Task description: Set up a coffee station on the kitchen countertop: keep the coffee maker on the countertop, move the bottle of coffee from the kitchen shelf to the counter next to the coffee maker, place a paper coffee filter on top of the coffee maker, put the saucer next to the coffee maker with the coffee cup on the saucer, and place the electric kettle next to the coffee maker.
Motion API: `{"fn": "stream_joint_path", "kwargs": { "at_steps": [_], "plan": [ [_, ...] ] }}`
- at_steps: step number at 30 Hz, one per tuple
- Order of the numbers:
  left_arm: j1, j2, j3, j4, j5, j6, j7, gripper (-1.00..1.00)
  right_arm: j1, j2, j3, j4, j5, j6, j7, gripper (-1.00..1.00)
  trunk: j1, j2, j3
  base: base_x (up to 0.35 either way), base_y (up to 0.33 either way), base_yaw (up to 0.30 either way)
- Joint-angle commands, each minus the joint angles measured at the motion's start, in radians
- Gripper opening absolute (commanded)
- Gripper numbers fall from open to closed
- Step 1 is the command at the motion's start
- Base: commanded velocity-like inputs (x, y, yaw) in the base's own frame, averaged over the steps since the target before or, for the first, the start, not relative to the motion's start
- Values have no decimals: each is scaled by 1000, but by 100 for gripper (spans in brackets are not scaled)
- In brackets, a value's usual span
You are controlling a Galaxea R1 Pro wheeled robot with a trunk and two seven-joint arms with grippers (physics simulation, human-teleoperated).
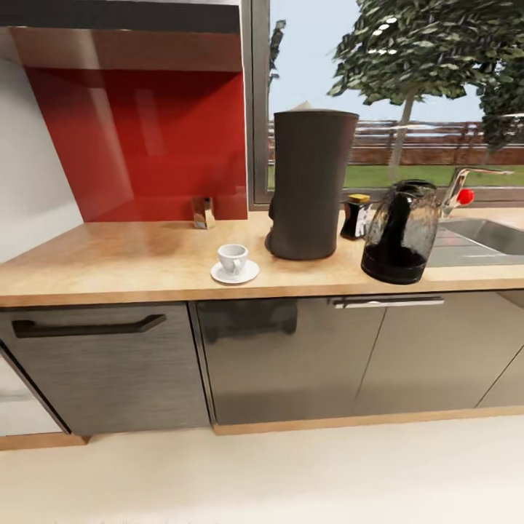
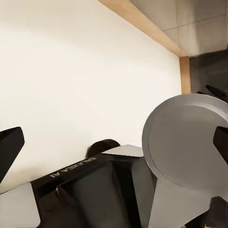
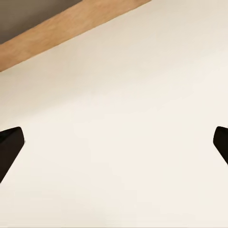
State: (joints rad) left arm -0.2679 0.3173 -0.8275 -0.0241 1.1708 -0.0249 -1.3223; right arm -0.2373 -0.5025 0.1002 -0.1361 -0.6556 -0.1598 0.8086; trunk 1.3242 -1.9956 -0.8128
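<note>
Wood-grain kitchen countertop (image 1: 109, 262) bears the cylindrical coffee maker (image 1: 311, 185); both grippers' fingers (image 3: 10, 149) spread, empty.

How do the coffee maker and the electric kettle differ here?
The coffee maker is the taller, an opaque dark grey near-cylinder; the electric kettle is shorter, rounded clear glass on a black base. The coffee maker stands further back, the kettle nearer the front edge by the sink. Both stand upright on the kitchen countertop.

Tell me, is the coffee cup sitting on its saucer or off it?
On it. The cup stands upright in the middle of the saucer, left of the coffee maker.
</note>
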Motion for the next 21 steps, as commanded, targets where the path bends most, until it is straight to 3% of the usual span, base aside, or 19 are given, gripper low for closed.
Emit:
{"fn": "stream_joint_path", "kwargs": {
  "at_steps": [1, 11, 21],
  "plan": [
    [-1, 0, -9, 0, 7, -3, -2, 100, -1, -1, 8, 1, -6, -7, 1, 100, 0, 0, -1, 0, 0, 272],
    [-1, 0, -9, 0, 7, -1, -1, 100, -1, -1, 7, 1, -6, -7, 2, 100, 0, 0, -1, 30, -25, 258],
    [-1, 0, -9, 0, 7, -2, 0, 100, -1, 0, 7, 1, -5, -7, 1, 100, 0, 0, -1, 208, -219, 38]
  ]
}}
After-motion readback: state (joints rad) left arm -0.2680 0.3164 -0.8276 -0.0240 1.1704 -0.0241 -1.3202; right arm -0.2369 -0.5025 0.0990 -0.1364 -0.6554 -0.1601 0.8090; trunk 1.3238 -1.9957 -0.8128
